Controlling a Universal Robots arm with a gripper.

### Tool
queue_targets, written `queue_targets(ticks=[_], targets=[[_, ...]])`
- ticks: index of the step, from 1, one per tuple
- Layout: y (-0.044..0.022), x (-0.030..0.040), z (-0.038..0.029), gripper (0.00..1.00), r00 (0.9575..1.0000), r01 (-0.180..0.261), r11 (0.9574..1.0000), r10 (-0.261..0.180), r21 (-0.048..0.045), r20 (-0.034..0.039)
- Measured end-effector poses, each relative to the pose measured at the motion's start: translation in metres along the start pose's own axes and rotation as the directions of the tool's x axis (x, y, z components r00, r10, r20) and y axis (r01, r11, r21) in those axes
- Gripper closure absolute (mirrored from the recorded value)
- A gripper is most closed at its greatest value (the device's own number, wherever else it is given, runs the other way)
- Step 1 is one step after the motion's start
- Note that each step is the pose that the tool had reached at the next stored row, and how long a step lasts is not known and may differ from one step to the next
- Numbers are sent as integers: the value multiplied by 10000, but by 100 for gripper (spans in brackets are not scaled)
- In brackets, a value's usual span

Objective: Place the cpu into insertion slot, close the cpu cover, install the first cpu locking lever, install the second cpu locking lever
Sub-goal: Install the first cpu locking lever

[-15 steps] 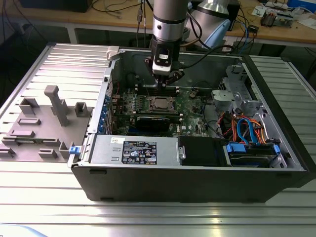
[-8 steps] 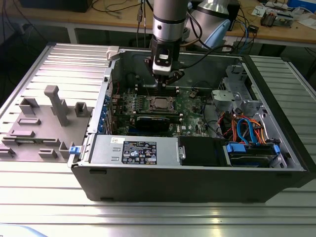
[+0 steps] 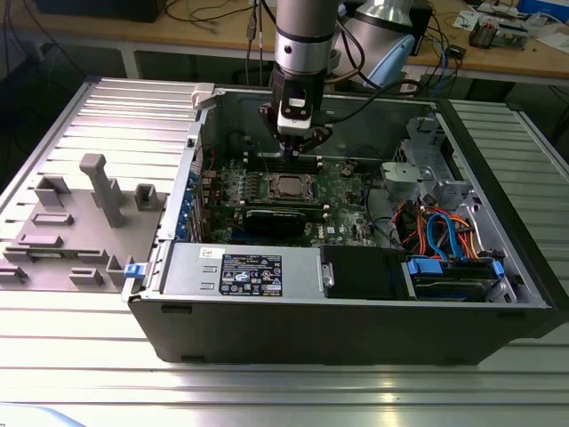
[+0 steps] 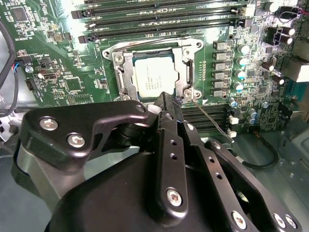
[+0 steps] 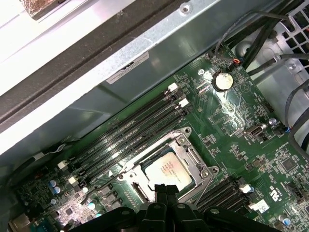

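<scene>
Cpu in insertion slot, just below claw

Cpu in insertion slot (memory slots flanking both sides).

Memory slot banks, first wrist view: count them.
2. One bank lies between the insertion slot and the case wall; the other bank on its opposite side, partly hidden.

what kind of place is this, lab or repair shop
Probably a robotics lab: a robot arm reaches into an open PC case on a ribbed metal table, near the cpu, with a cable-strewn wooden bench behind.
</scene>
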State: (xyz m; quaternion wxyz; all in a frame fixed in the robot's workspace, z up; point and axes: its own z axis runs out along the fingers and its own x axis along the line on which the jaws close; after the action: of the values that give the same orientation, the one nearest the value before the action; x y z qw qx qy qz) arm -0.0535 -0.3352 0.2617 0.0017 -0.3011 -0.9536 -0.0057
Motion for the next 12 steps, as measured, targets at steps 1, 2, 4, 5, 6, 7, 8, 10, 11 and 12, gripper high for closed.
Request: queue_targets(ticks=[1,2,4,5,6,7,8,10,11,12], targets=[[0,0,0,89,10000,1,10000,-1,0,0],[0,0,0,89,10000,2,10000,-2,0,0],[0,0,0,89,10000,2,10000,-2,1,0],[0,0,0,89,10000,2,10000,-2,0,0],[0,0,0,89,10000,2,10000,-2,0,0],[0,0,0,89,10000,3,10000,-3,0,0],[0,0,0,89,10000,2,10000,-2,0,0],[0,0,0,89,10000,3,10000,-3,0,0],[0,0,0,89,10000,4,10000,-4,0,0],[0,0,0,89,10000,3,10000,-3,0,0]])
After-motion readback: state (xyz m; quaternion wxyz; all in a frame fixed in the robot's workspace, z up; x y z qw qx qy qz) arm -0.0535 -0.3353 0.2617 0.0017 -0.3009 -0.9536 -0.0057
